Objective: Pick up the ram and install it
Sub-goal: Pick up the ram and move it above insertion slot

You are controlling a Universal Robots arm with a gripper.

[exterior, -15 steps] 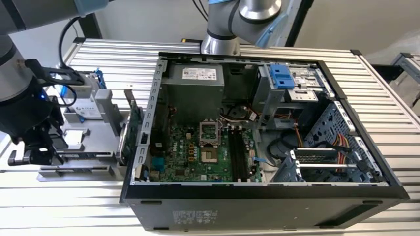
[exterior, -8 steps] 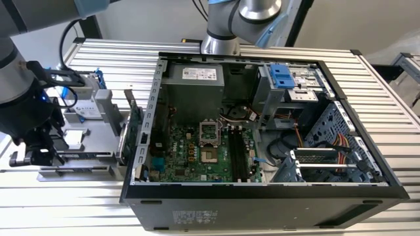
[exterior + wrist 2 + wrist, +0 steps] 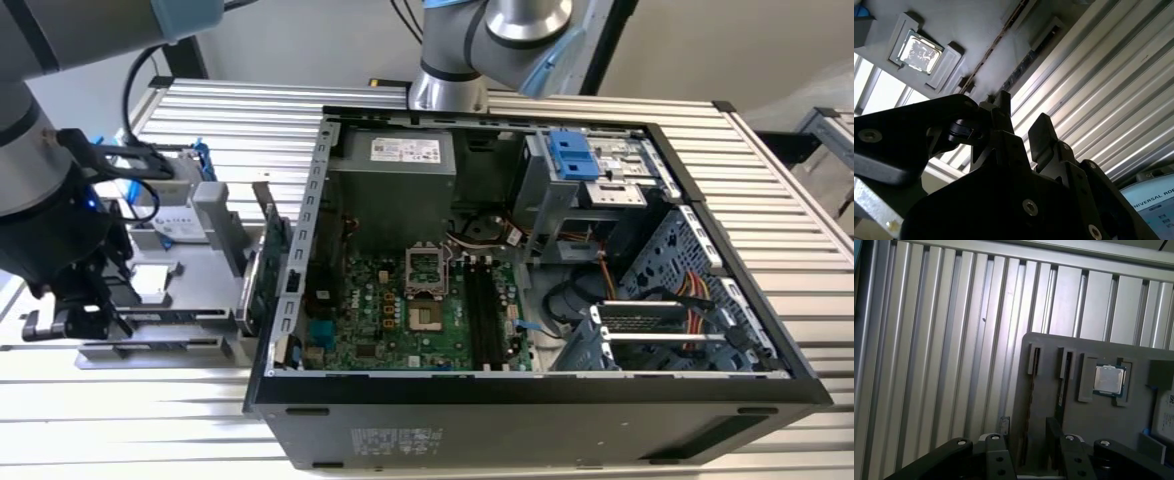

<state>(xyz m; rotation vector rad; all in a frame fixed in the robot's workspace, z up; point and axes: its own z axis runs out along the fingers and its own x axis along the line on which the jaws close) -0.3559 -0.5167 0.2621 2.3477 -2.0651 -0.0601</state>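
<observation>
Hand point(image 3: 1029, 423) open, fingertips near ram point(image 3: 1061, 387), edge-up in grey tray point(image 3: 1104, 422)

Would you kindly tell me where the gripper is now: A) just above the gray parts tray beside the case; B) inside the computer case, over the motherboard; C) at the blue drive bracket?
A: in the first wrist view the gripper sits just above the gray parts tray, near its narrow slots, outside the computer case.
</observation>
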